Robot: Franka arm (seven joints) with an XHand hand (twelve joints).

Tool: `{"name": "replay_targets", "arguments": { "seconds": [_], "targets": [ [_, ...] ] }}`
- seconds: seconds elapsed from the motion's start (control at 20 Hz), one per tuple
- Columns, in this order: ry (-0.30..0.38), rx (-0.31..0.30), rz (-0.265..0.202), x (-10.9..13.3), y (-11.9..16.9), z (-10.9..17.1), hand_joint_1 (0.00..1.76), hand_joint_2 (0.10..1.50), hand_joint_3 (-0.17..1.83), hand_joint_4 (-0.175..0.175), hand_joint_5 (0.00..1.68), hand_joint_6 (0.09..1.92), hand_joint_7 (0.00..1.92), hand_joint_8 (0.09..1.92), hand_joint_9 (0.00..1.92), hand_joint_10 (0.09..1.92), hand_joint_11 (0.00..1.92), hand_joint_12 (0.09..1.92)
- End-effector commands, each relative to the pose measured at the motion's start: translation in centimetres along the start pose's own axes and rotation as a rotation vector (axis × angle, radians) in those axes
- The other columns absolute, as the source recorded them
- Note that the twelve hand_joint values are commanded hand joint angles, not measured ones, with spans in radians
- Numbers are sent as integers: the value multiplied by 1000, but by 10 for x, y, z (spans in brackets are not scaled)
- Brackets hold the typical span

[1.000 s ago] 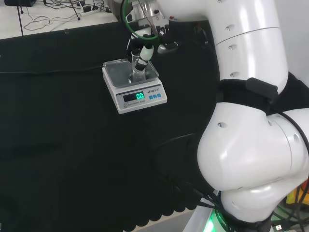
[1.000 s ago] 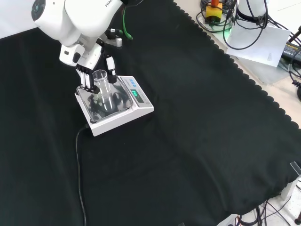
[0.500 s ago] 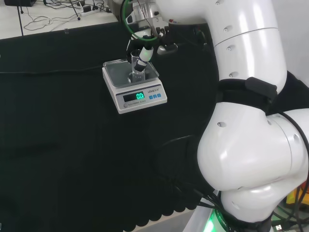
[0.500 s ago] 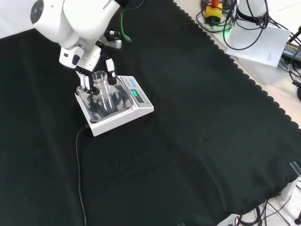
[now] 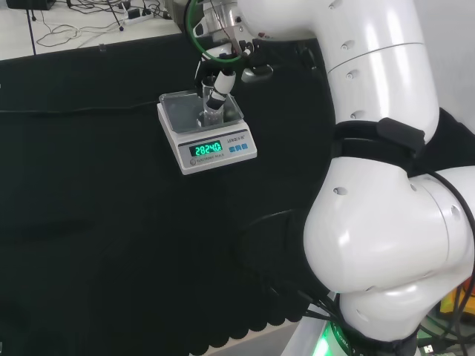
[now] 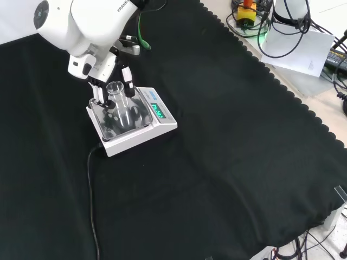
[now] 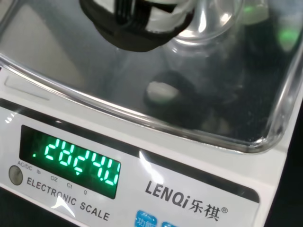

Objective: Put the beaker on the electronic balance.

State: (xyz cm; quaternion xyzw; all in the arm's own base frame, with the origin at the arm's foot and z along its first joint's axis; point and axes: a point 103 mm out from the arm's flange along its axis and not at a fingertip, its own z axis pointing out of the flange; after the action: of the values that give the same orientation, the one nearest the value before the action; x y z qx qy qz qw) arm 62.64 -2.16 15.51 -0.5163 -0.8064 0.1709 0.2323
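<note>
— Setting down, is it?
— Yes. The beaker point(image 6: 118, 103) stands on the balance point(image 6: 132, 122) pan, near the desk's far edge in the head view, the hand's point(image 6: 103, 76) fingers point(image 6: 126, 77) curled round it.
— Next?
— Probably letting go and lifting clear without tipping it.

The white arm point(image 6: 81, 24) reaches down with its hand point(image 6: 108, 73) lowered, black-and-white fingers point(image 5: 218, 87) curled and pointing downward.

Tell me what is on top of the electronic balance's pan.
A clear beaker stands upright on the electronic balance, with the hand curled round it. The hand's fingers cover the beaker's far side; whether it holds anything cannot be told.
</note>
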Motion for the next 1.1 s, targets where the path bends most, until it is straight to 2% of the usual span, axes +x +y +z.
{"name": "replay_targets", "arguments": {
  "seconds": [0.05, 0.3, 0.45, 0.5, 0.6, 0.75, 0.95, 1.1],
  "targets": [
    [-7, 15, 5, -1, -1, 2, 1069, 961, -115, -175, 919, 774, 804, 846, 1344, 488, 1495, 621],
    [-31, 28, 14, -2, -2, 6, 1023, 923, -174, -175, 785, 846, 738, 850, 1339, 446, 1462, 626],
    [-52, 37, 19, -2, -4, 7, 990, 875, -175, -171, 576, 939, 647, 864, 1286, 477, 1394, 679],
    [-57, 36, 21, -2, -5, 7, 969, 861, -175, -160, 500, 936, 597, 870, 1240, 508, 1349, 718],
    [-76, 23, 28, -1, -8, 6, 918, 839, -175, -122, 373, 843, 456, 865, 1075, 609, 1206, 849],
    [-86, 12, 30, -1, -12, 3, 822, 813, -174, -69, 269, 638, 272, 823, 731, 785, 934, 1104],
    [-91, 21, 31, 0, -13, 0, 740, 789, -172, -40, 237, 443, 142, 774, 470, 873, 724, 1271],
    [-81, 29, 24, -2, -19, -3, 662, 756, -157, -21, 206, 320, 45, 699, 216, 884, 470, 1378]
  ]
}}
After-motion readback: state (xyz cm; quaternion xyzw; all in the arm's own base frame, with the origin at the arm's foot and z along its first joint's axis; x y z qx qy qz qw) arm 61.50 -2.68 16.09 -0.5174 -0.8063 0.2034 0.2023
